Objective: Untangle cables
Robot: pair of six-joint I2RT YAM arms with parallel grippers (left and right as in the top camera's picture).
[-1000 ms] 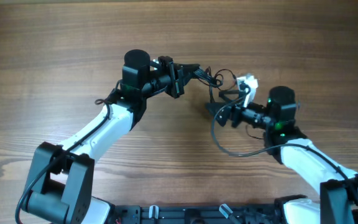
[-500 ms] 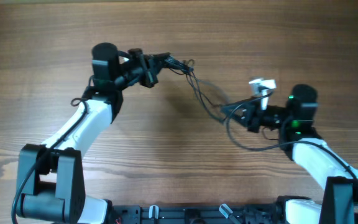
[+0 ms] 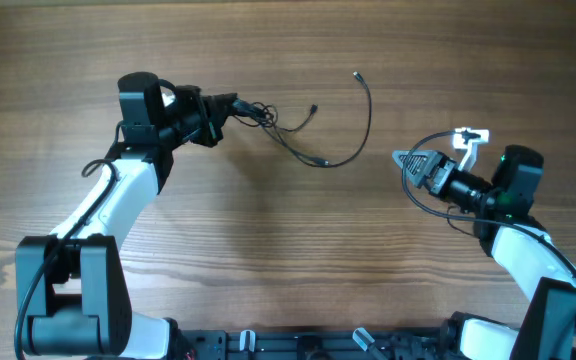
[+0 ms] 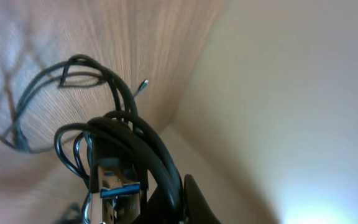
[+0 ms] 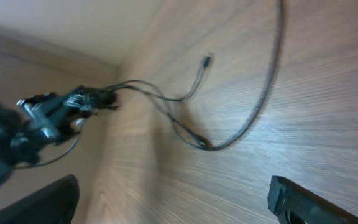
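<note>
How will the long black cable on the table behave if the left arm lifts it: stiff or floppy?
Probably floppy: the cable lies in a loose curve and would likely sag. Likely light, being thin. It may trail, as it seems to join the bundle in the left jaws.

White shells on left arm (image 3: pixel 118 195) & right arm (image 3: pixel 528 255), black joint housings. Black at left gripper (image 3: pixel 230 103), right gripper (image 3: pixel 405 158). Lit green LED (image 3: pixel 509 158) on right wrist motor; white cam block (image 3: pixel 468 137) beside.
</note>
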